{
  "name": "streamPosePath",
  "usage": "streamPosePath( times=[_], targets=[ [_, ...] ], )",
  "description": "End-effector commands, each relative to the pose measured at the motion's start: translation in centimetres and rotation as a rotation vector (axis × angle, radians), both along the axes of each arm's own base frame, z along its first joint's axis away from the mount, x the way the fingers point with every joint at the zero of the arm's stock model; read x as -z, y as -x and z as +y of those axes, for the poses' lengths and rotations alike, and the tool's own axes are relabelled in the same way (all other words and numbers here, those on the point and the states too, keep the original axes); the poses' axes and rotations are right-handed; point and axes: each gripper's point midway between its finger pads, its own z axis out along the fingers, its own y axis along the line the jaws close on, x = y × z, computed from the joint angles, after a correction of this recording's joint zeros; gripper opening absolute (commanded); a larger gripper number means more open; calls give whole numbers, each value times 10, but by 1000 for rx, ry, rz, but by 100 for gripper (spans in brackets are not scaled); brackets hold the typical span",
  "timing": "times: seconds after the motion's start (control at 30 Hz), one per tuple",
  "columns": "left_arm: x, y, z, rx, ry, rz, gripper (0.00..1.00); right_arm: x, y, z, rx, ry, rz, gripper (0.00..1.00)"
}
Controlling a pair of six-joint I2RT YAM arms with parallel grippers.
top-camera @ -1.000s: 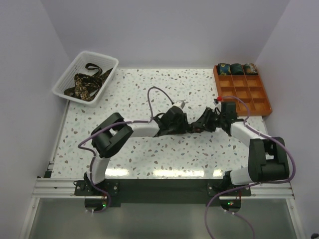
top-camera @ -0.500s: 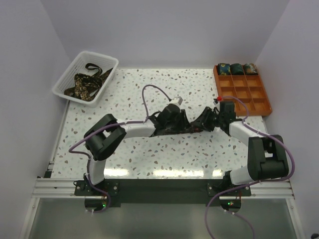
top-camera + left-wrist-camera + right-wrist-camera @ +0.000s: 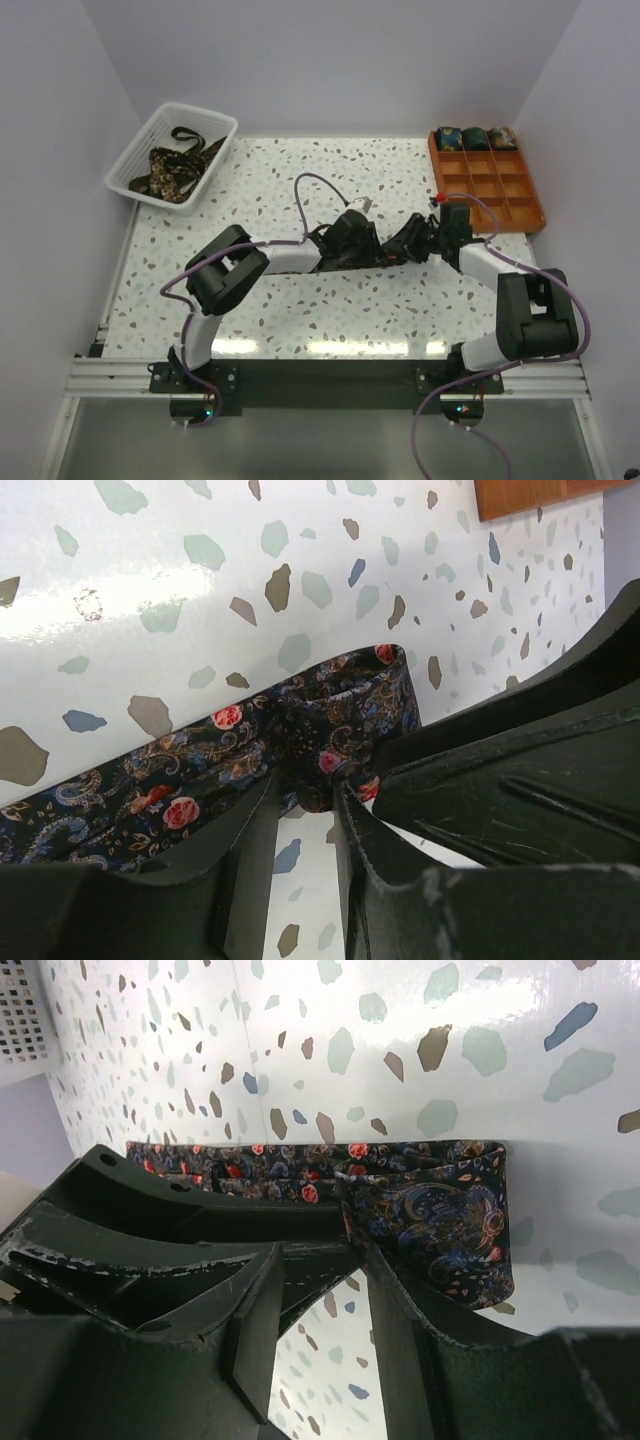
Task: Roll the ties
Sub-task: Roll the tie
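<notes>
One of the ties, dark with red flowers and paisley (image 3: 190, 785), lies on the speckled table between my two grippers at mid-table (image 3: 388, 258). My left gripper (image 3: 308, 785) is closing on a bunched fold of it at the fingertips. In the right wrist view, the tie's folded end (image 3: 440, 1210) lies against the outer finger (image 3: 400, 1300) of my right gripper (image 3: 320, 1255). That gripper stands open, with table showing through the gap. In the top view, the left gripper (image 3: 370, 248) and right gripper (image 3: 410, 242) nearly touch.
An orange gridded tray (image 3: 490, 188) at the back right holds three rolled ties (image 3: 474, 138) in its far row. A white mesh basket (image 3: 140, 150) at the back left holds loose ties (image 3: 172, 170). White walls close in the table on three sides.
The left wrist swung slightly back and left, then returned toward the right gripper, its jaws widening a little and then closing in on the tie. The right arm has barely moved.
</notes>
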Motion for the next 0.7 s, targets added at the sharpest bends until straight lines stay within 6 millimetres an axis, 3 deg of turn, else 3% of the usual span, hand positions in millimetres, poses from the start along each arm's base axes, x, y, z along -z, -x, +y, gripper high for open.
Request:
streamPosePath(
  times=[0.0, 0.13, 0.33, 0.5, 0.67],
  targets=[
    [-11, -8, -12, -16, 42, -21, 33, -18, -11, 2, -2, -3, -63, 43],
    [-8, -7, -9, -15, 33, -17, 31, -31, -13, -11, 4, 90, -81, 43],
    [-9, -5, -8, -14, 31, -17, 30, -27, -18, -45, 62, 185, -69, 45],
    [-10, -5, -7, -13, 29, -17, 28, -10, -15, -55, 48, 159, -27, 46],
    [-8, -3, -7, -11, 29, -9, 26, 5, -14, -50, 20, 130, -11, 46]
  ],
)
